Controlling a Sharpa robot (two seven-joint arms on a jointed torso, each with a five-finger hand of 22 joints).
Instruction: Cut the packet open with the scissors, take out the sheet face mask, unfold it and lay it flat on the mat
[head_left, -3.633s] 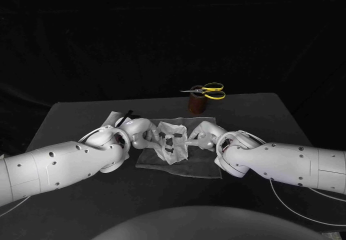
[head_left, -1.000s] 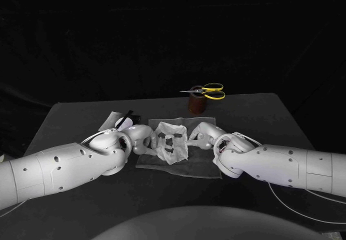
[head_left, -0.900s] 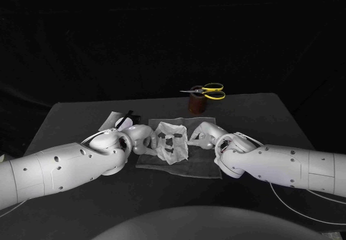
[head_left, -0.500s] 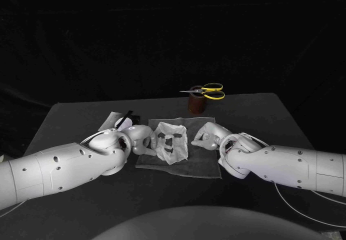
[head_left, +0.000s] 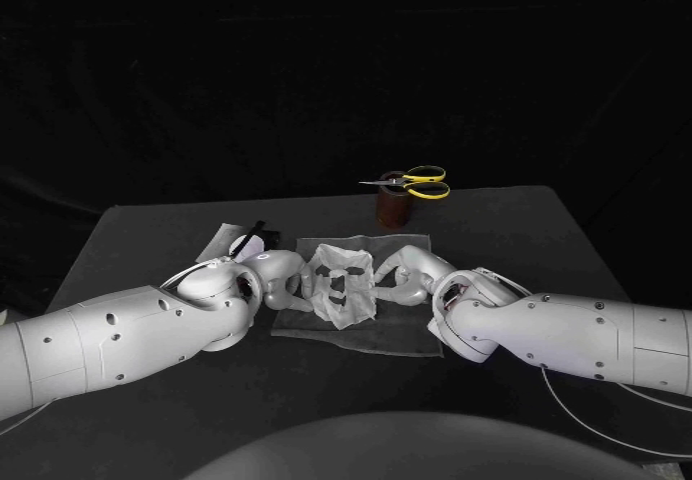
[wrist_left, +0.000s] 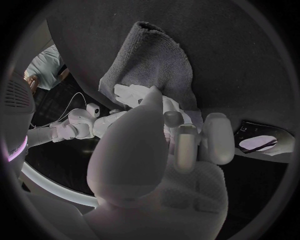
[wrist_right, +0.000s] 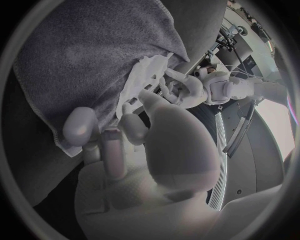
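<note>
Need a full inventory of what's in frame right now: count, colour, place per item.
white sheet face mask: 1, white, wrinkled, on the mat between the two hands.
grey cloth mat: 1, grey, table centre, under the mask.
yellow-handled scissors: 1, yellow handles, on top of the holder.
brown cylindrical holder: 1, brown, table's far edge, behind the mat.
pale flat packet: 1, pale with a dark part, on the table behind the left hand.
black table: 1, black, under everything.
left hand: 1, silver, at the mask's left edge; grip unclear.
right hand: 1, silver, at the mask's right edge; grip unclear.
</note>
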